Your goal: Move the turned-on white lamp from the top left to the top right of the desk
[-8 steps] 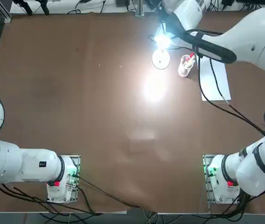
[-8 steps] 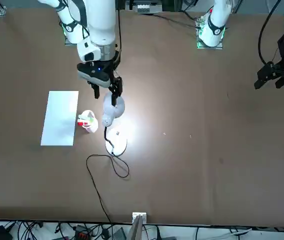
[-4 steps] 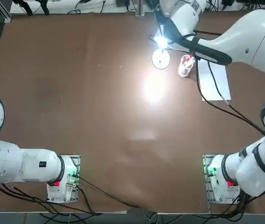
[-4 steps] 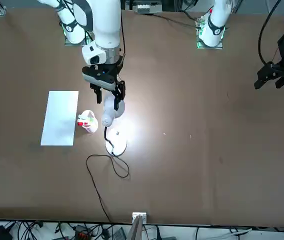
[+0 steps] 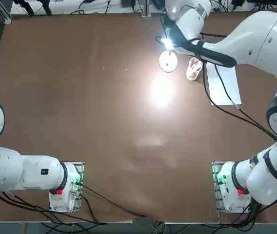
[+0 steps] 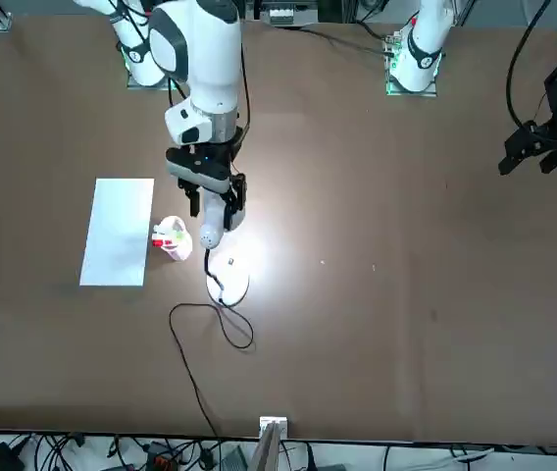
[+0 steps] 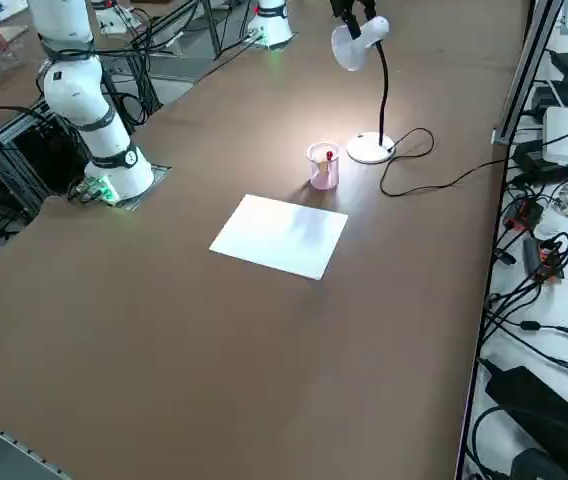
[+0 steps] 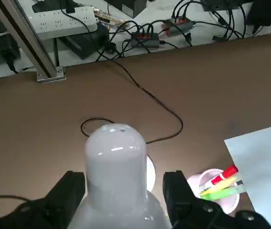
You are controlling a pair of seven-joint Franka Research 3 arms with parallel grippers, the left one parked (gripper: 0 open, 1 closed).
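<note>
Lamp position: we see the lamp (image 6: 222,257) lit, standing on the counter (image 5: 80,112) just beside the pen cup (image 6: 173,238), near the paper sheet (image 7: 280,234).
Pincer state: the right pincer (image 8: 125,191) is spread, one finger on each side of the lamp head, not visibly clamped.
Handling: we judge it light, top-heavy, with a flexible neck; the cord (image 6: 200,339) will drag.
Hold point: we recommend the head or upper neck, gripped gently.

The lit lamp (image 5: 168,45) throws bright glare across the desk (image 5: 104,122)
</note>
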